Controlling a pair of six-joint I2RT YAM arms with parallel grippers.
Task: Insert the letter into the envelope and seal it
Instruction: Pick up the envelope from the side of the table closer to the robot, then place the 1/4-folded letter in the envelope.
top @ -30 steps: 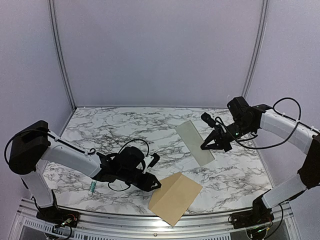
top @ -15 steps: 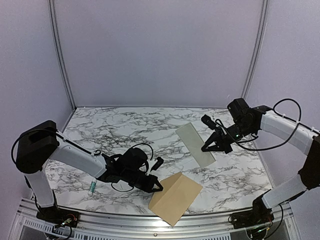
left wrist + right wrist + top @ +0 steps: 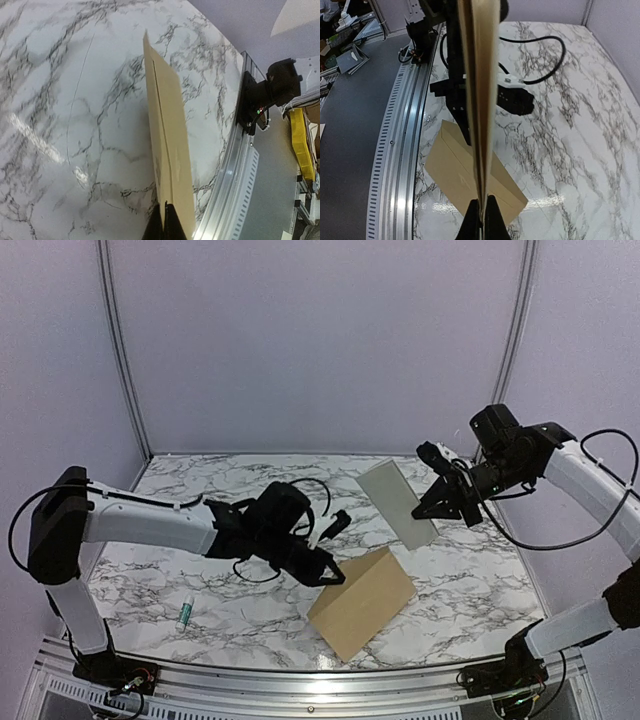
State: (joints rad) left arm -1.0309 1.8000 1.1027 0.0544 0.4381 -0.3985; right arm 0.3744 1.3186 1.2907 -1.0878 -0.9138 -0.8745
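Note:
The tan-brown envelope (image 3: 365, 602) is tilted near the table's front edge, its left edge raised. My left gripper (image 3: 325, 578) is shut on that edge. In the left wrist view the envelope (image 3: 167, 150) runs edge-on away from the shut left gripper (image 3: 164, 221). The pale letter (image 3: 398, 500) hangs tilted in the air at back right, with my right gripper (image 3: 431, 518) shut on its lower right end. In the right wrist view the letter (image 3: 480, 90) stands edge-on from the shut right gripper (image 3: 482, 214), with the envelope (image 3: 455, 167) on the marble below.
A small white and green glue stick (image 3: 184, 615) lies at the front left of the marble table. A metal rail (image 3: 300, 682) runs along the near edge, also the rail (image 3: 232, 165) in the left wrist view. Grey walls enclose the back and sides.
My left gripper closed on the envelope's left edge and lifted it, moving right and back. My right gripper raised the letter off the table.

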